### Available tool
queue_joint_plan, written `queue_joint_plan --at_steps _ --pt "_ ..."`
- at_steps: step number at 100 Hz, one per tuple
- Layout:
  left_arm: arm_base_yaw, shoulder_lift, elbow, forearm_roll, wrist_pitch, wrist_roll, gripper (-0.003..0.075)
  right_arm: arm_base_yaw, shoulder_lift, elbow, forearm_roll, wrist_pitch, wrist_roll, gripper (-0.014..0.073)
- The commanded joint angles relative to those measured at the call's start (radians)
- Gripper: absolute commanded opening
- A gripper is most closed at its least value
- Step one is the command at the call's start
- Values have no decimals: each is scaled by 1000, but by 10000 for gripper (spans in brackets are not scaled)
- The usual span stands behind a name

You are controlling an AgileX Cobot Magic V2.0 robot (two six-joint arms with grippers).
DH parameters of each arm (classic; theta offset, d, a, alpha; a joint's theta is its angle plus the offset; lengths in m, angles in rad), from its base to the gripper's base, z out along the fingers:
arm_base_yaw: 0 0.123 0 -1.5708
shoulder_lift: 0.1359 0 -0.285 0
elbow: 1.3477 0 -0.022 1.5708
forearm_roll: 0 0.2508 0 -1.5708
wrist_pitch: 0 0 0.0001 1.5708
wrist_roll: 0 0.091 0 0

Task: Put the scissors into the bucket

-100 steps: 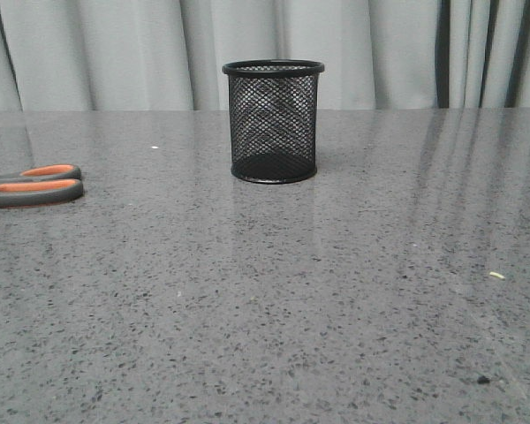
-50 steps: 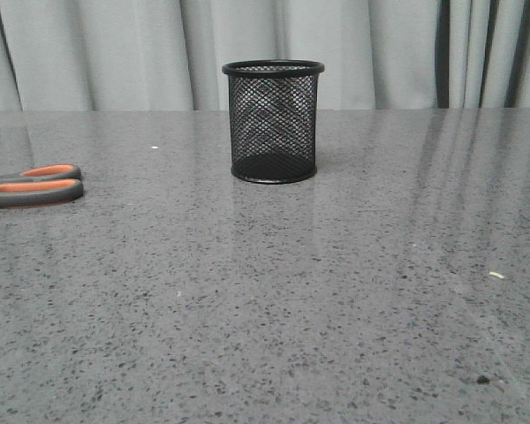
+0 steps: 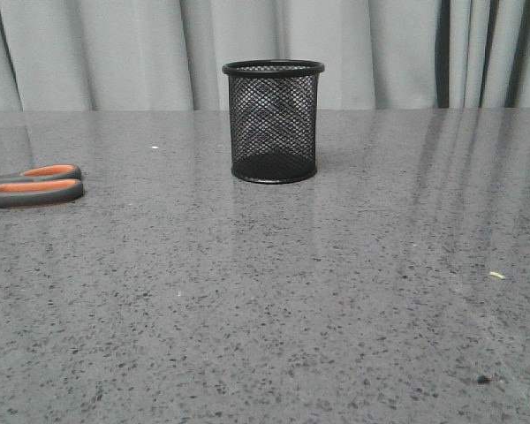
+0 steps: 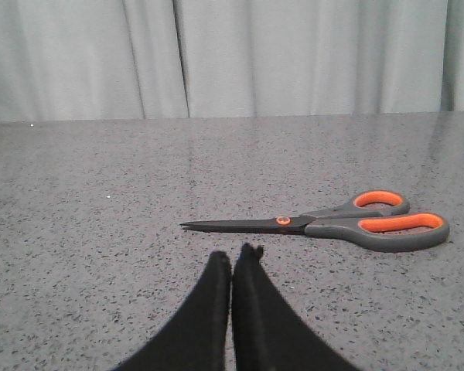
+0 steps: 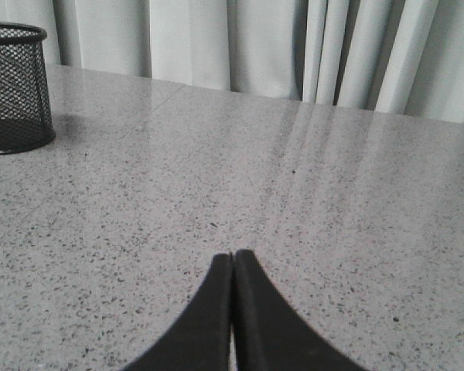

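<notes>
Scissors (image 3: 33,185) lie flat at the far left of the speckled grey surface (image 3: 265,300), the bucket (image 3: 274,121) upright mid-surface, while left tool (image 4: 233,259) and right tool (image 5: 232,259) are clenched, empty.

We see soft, even light; the polished table (image 3: 336,291) mirrors the curtain (image 3: 115,53) folds; frames sharp.

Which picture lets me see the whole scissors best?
The left wrist view: the scissors lie flat on the table, fully visible from blade tip to orange handles. The front view shows only the handles at its left edge. The right wrist view shows none of them.
</notes>
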Motion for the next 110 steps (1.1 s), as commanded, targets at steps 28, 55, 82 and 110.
queue_joint_plan --at_steps 28,55,82,110 --pt "-7 -26 41 -74 -166 -12 -20 -4 -22 5 21 -180 -4 -66" --pt "-7 -26 40 -321 -164 -12 -20 -4 -22 5 406 -199 -4 -66" --pt "-7 -26 12 -714 -151 -12 -20 -4 -22 -34 546 -131 -4 -52" --pt "-7 85 -292 -528 139 56 -20 -4 179 -280 480 126 -4 -44"
